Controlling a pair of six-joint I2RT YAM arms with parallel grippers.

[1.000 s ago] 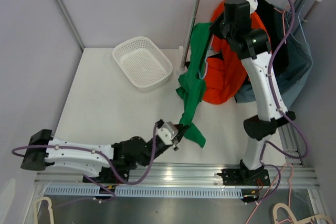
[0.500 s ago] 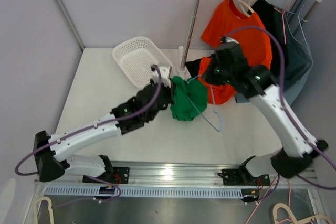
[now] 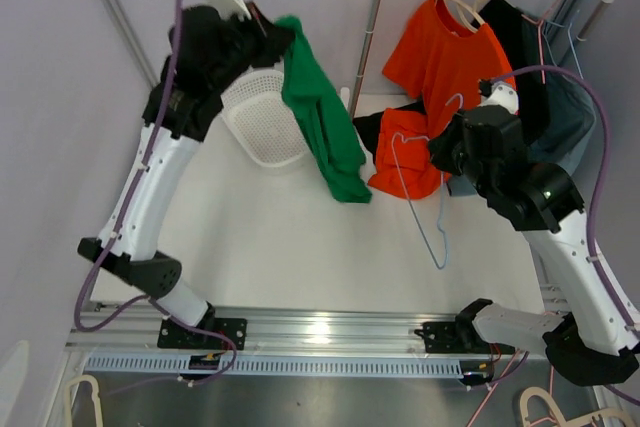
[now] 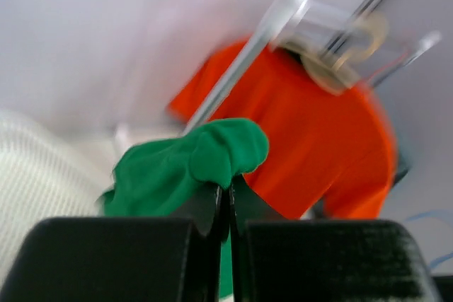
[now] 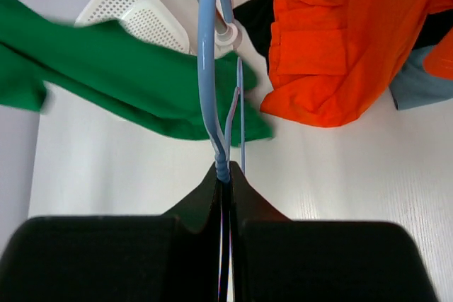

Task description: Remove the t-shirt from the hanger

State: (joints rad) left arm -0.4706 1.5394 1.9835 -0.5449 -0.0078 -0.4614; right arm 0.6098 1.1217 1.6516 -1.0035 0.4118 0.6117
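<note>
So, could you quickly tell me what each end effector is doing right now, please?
Left end effector: closed on the green t-shirt.
Right end effector: closed on the blue hanger.

Top view looks down from behind over the whole tabletop (image 3: pixel 250 237). Wrist views sit close behind the left end effector (image 4: pixel 225 199) and right end effector (image 5: pixel 225 175); all 3 share the green shirt (image 3: pixel 325 132).
</note>
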